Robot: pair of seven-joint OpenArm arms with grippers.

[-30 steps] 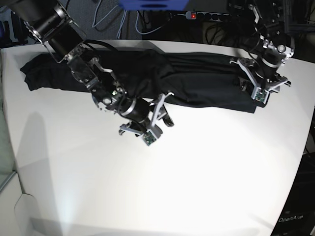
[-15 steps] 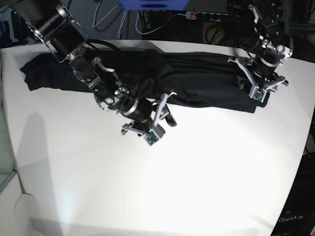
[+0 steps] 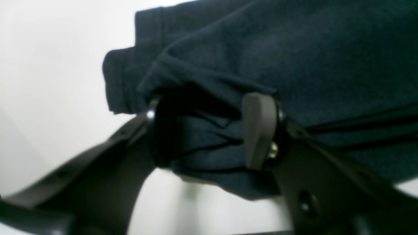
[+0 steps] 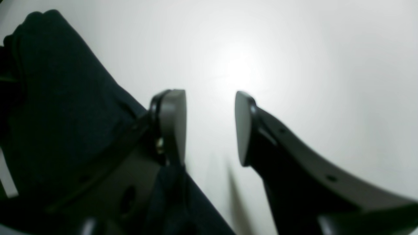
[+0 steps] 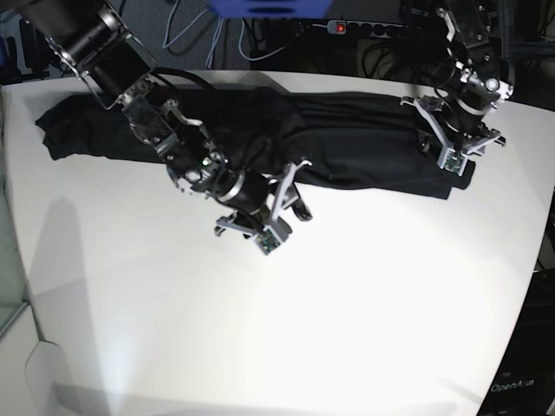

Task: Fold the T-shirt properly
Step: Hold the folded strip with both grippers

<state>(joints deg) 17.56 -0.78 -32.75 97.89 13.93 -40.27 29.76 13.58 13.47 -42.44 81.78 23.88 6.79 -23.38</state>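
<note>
Black T-shirt (image 5: 347,143) lying bunched in a long band across the far side of the white table (image 5: 347,312).

Left gripper (image 3: 209,130), at the shirt's end on the base view's right, has its jaws still part open around a bunched fold of fabric. Right gripper (image 4: 210,127), at the shirt's near edge, stands with jaws apart over bare table, holding nothing.

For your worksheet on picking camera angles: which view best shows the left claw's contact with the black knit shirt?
The left wrist view: bunched black knit shirt sits between the left claw pads. The base view shows that claw small at the shirt's end; the right wrist view misses it.
</note>
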